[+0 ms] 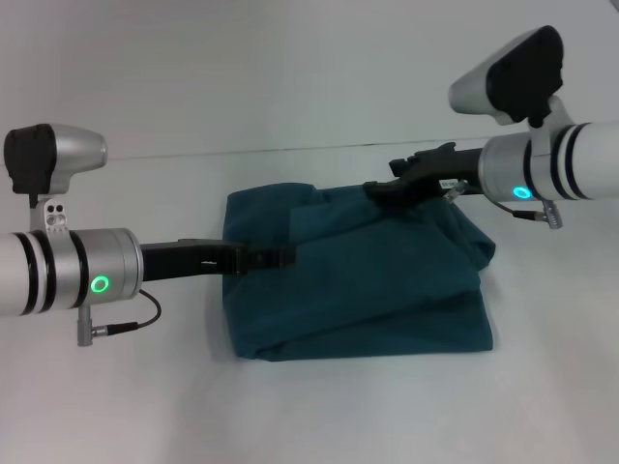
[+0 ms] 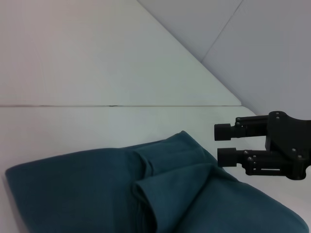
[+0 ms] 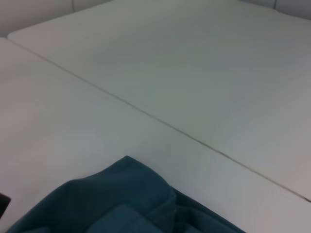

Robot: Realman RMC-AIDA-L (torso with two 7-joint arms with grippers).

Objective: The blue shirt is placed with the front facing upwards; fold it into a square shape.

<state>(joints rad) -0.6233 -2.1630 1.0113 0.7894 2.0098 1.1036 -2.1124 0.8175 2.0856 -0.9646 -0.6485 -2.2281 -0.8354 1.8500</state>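
Right now the left gripper (image 1: 282,256) reaches in over the near-left part of the blue shirt (image 1: 368,280), its dark fingers close together; whether they pinch any cloth I cannot tell. The right gripper (image 1: 379,188) sits at the shirt's far edge, and the left wrist view shows it (image 2: 224,144) with its two fingers parted by a narrow gap, nothing between them, just off the cloth's far corner.

One shirt lies there, folded into a rough, thick rectangle in the middle of the white table (image 1: 290,406). Its near edge is straight, its right side bulges and slopes, and the top layers overlap in loose folds (image 2: 160,184). Only plain teal cloth shows; no lettering or label can be read.

Bare tabletop runs all round the bundle, widest on the near side and beyond the far edge, where a thin seam (image 3: 160,124) crosses the surface. Two arms, two grippers, one garment.
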